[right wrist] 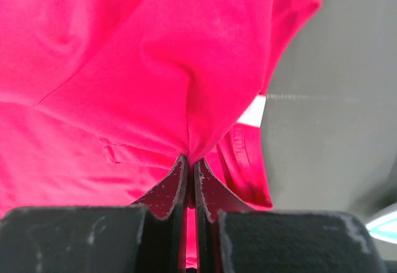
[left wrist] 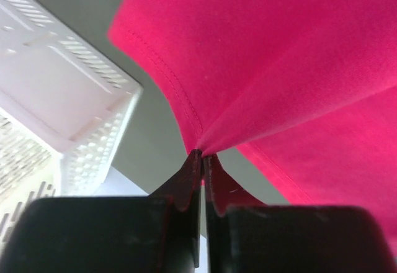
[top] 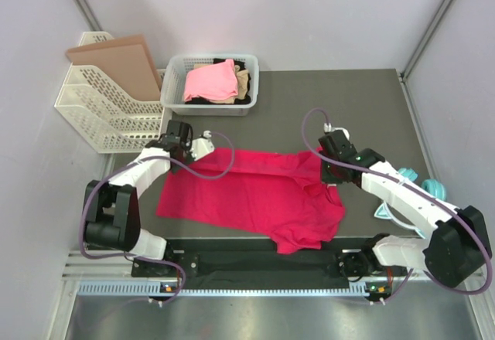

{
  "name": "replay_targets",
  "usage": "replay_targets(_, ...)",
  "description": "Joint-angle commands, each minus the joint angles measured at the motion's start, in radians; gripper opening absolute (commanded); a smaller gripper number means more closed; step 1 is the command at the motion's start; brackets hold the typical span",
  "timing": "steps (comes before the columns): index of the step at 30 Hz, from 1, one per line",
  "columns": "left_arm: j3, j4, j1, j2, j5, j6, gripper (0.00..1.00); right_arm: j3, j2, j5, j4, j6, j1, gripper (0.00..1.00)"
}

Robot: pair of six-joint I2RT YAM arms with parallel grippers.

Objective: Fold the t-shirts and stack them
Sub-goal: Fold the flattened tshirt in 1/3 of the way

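The crimson shirt [top: 255, 193] lies spread and creased at the centre of the table [top: 363, 108], bunched at its 5 o'clock corner. The left gripper [left wrist: 203, 156] is clenched on the hem at 10 o'clock. The right gripper [right wrist: 191, 161] is clenched on a fold at 2 o'clock. A pink shirt [top: 209, 81] sits in the basket [top: 174, 100] at 11 o'clock.

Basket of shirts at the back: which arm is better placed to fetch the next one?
Probably the left. The left fingers sit just in front of the basket, while the right fingers are farther across the table. Both are pinching the crimson shirt now.
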Motion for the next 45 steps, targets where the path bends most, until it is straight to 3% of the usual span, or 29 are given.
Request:
replay_targets(1,-0.073,0.005,0.007,-0.060,0.019,0.015,0.14,-0.048,-0.064,0.030,0.023,0.058,0.016,0.00)
replay_targets(2,-0.088,-0.002,0.007,-0.058,0.019,0.015,0.23,-0.054,-0.067,0.026,0.023,0.059,0.016,0.05)
replay_targets(3,-0.093,-0.005,0.007,-0.054,0.016,0.018,0.37,-0.058,-0.066,0.021,0.015,0.064,0.018,0.17)
replay_targets(4,-0.097,-0.006,0.007,-0.052,0.007,0.019,0.47,-0.055,-0.064,0.022,0.007,0.066,0.020,0.42)
replay_targets(5,-0.096,-0.006,0.007,-0.054,0.003,0.022,0.64,-0.051,-0.064,0.021,-0.002,0.066,0.021,0.50)
replay_targets(7,-0.078,-0.018,0.009,-0.066,0.002,0.028,0.68,-0.019,-0.072,0.030,-0.031,0.064,0.027,0.61)
replay_targets(10,0.025,-0.063,0.009,-0.084,0.031,0.012,0.79,0.053,-0.086,0.039,-0.071,0.055,0.030,0.61)
replay_targets(14,0.217,-0.155,0.007,-0.071,0.100,-0.034,0.81,0.156,-0.066,0.058,-0.068,0.021,0.030,0.61)
replay_targets(20,0.330,-0.160,0.007,0.049,0.164,-0.126,0.80,0.215,0.120,0.111,0.012,-0.036,0.001,0.58)
replay_targets(31,0.390,-0.195,0.007,0.288,0.283,-0.242,0.73,0.299,0.414,0.018,0.131,-0.052,-0.114,0.53)
replay_targets(45,0.286,-0.066,0.035,0.362,0.200,-0.220,0.71,0.308,0.577,-0.063,0.162,-0.030,-0.214,0.45)
